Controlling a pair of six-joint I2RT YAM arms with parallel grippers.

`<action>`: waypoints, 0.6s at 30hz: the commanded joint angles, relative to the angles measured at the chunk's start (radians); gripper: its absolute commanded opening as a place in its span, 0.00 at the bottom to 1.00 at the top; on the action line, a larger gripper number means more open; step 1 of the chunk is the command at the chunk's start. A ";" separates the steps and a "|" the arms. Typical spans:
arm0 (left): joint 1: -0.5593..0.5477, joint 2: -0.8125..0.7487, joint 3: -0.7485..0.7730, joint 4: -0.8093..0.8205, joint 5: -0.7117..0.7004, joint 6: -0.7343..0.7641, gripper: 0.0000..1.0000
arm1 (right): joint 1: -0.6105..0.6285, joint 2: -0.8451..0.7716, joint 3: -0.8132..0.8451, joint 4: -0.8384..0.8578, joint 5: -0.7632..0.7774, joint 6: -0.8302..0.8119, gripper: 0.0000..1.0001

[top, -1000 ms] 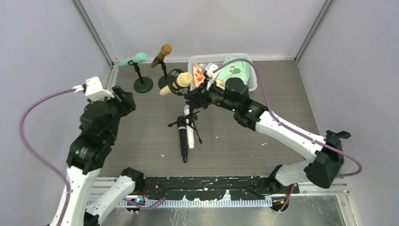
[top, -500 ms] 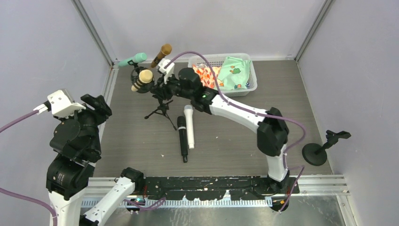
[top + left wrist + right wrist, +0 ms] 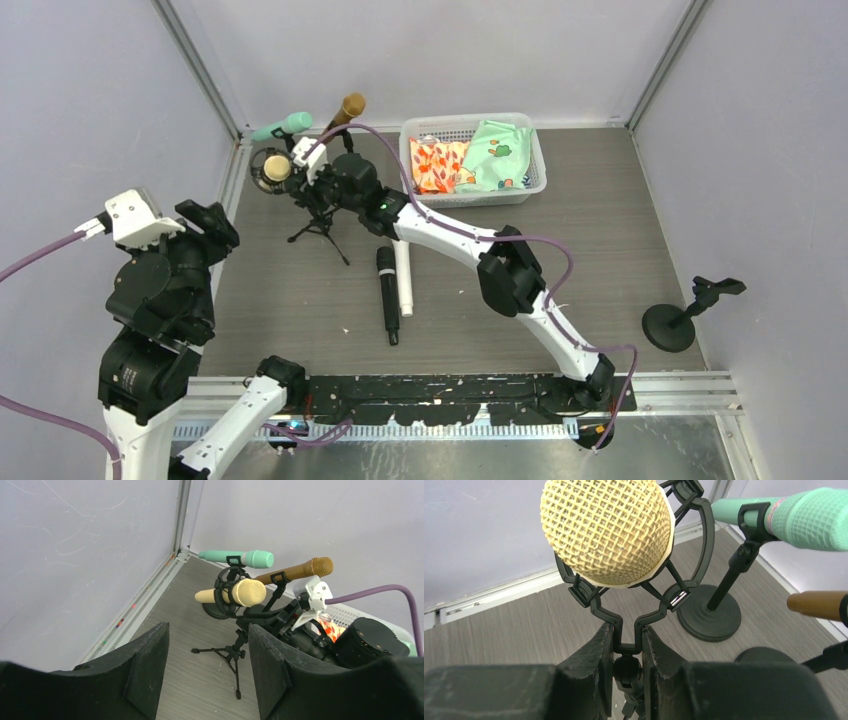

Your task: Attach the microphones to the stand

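Right tool (image 3: 628, 642) pinched on the neck of the tripod stand (image 3: 235, 650), just below the black shock mount (image 3: 596, 607); both fingers touch the neck. Cream microphone (image 3: 608, 530) seated in the mount, lying roughly level, at the far-left part of the bench (image 3: 620, 230). Cannot tell whether the tripod feet touch the bench. Just behind it, teal microphone (image 3: 282, 126) and brown microphone (image 3: 343, 112) each clipped to a round-base stand by the back wall. Black microphone (image 3: 387, 295) and white microphone (image 3: 403, 285) lie side by side, touching, loose on mid-bench near the tripod. Empty round-base stand (image 3: 680, 315) at the right edge, well apart from the rest. Left tool (image 3: 206, 635) raised at the left side, fingers spread, gripping nothing. White basket (image 3: 470, 120) with printed cloth at the back.
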 commanded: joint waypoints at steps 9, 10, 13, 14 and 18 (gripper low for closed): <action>-0.006 0.004 -0.022 0.017 0.048 0.015 0.66 | 0.016 0.004 0.097 0.109 0.069 -0.009 0.49; -0.006 0.005 -0.023 0.018 0.055 0.013 0.68 | 0.016 -0.021 0.069 0.119 0.070 -0.009 0.54; -0.006 0.008 -0.025 0.023 0.085 0.009 0.71 | 0.016 -0.101 -0.031 0.147 0.073 -0.008 0.64; -0.006 0.012 -0.024 0.026 0.101 0.010 0.71 | 0.016 -0.134 -0.072 0.159 0.077 -0.004 0.66; -0.006 0.051 0.005 -0.006 0.156 -0.022 0.75 | 0.015 -0.301 -0.308 0.232 0.113 0.012 0.71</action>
